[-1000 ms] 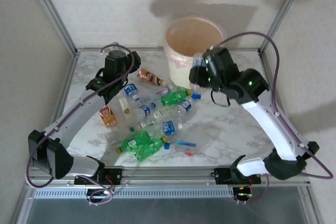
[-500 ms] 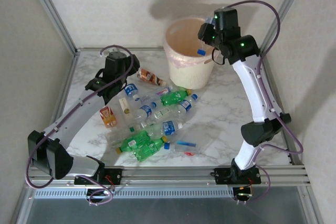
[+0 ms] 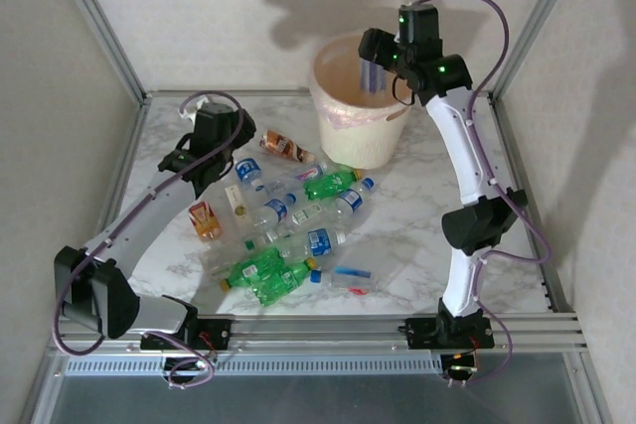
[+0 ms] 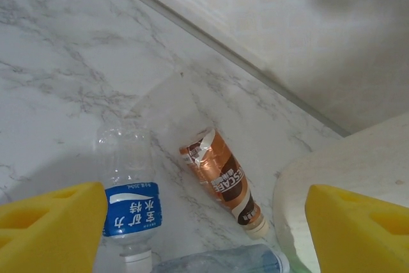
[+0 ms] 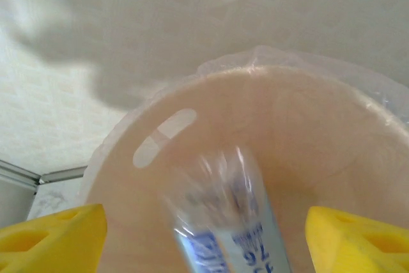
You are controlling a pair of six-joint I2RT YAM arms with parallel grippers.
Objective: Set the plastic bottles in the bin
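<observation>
My right gripper (image 3: pixel 376 59) hangs open over the cream bin (image 3: pixel 370 142). A clear bottle with a blue label (image 5: pixel 233 222), blurred by motion, is between the wide-apart yellow pads (image 5: pixel 54 234), touching neither, above the bin's inside (image 5: pixel 319 132). The remaining plastic bottles (image 3: pixel 293 220), clear and green, lie heaped on the marble table left of the bin. My left gripper (image 3: pixel 213 136) stands open above the orange-brown bottle (image 4: pixel 220 174) and a clear blue-labelled bottle (image 4: pixel 131 202), holding nothing. The bin's wall (image 4: pixel 358 177) is beside its right pad.
An orange packet (image 3: pixel 205 220) lies left of the heap. A clear bottle with a blue cap lies near the front edge. Metal frame posts (image 3: pixel 99 27) and walls close in the table's back and sides.
My right arm has swung across to above the bin and opened; the clear bottle it carried is now loose between the pads. The left arm shifted only slightly.
</observation>
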